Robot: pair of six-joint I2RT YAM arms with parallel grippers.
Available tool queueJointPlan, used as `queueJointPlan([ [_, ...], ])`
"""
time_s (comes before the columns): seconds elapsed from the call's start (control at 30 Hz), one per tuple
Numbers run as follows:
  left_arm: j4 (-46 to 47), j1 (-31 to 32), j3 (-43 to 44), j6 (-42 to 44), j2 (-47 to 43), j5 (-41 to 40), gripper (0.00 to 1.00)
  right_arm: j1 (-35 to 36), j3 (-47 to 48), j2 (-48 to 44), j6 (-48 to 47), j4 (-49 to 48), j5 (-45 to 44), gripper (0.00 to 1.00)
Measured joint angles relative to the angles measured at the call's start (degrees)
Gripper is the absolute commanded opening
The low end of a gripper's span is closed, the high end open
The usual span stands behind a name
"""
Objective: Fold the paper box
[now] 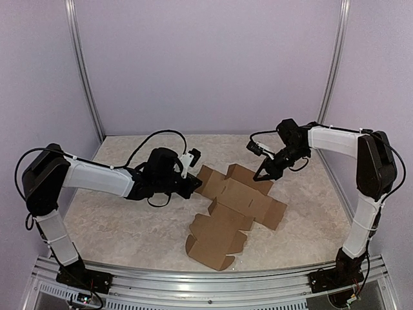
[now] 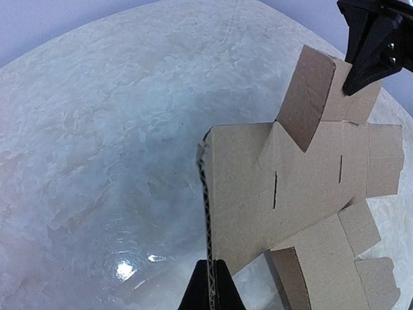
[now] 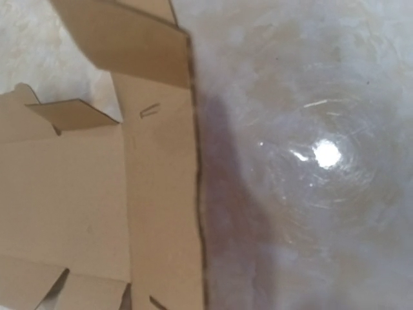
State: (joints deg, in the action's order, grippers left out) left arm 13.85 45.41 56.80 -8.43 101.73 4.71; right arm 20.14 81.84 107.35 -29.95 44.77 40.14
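Observation:
The paper box (image 1: pixel 235 206) is a flat brown die-cut sheet lying across the middle of the table, with some flaps raised. My left gripper (image 1: pixel 193 186) is shut on the sheet's left edge. In the left wrist view the corrugated edge runs straight down between the black fingertips (image 2: pixel 200 290), and the sheet (image 2: pixel 303 187) spreads to the right. My right gripper (image 1: pixel 261 177) meets the far right flap, its pointed black tip (image 2: pixel 353 84) closed at that flap's edge. The right wrist view shows the sheet (image 3: pixel 77 187) with its edge running to the bottom centre, but no fingers.
The table (image 1: pixel 129 226) is pale and marbled with a glossy sheen. Lilac walls and two aluminium posts (image 1: pixel 84 71) close off the back. A metal rail (image 1: pixel 206 284) runs along the near edge between the arm bases.

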Motion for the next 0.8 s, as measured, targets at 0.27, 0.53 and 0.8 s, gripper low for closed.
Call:
queueJointPlan([
  [0.27, 0.44, -0.24, -2.36, -1.46, -3.26, -0.33, 0.43, 3.52, 3.32, -1.51, -0.22, -1.95, -9.57, 0.0],
  [0.53, 1.44, -1.77, -14.05, -3.87, -21.97, -2.16, 0.48, 11.02, 8.52, -4.09, -5.16, -7.32, -26.34, 0.0],
  [0.8, 5.84, -9.03, -27.21, -11.34, -30.93, -3.26, 0.48, 20.02, 4.02, -4.09, -12.35, -15.23, -42.8, 0.0],
])
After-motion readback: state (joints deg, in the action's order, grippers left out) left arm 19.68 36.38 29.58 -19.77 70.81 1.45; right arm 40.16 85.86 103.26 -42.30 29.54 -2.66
